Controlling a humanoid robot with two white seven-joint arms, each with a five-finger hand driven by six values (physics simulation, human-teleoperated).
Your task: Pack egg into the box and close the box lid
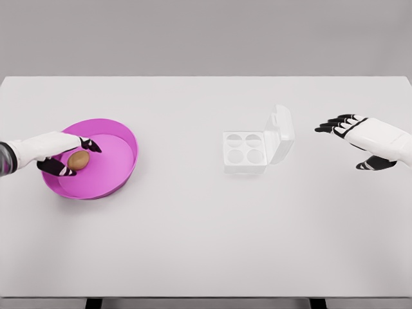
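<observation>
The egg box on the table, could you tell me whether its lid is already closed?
No, the egg box stands with its lid swung up to the right, leaving all four cups bare.

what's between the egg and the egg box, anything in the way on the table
Only the pink bowl's own wall: the egg sits inside it at the left hand, so it must be lifted over the rim. The white table between bowl and open egg box shows nothing else.
</observation>
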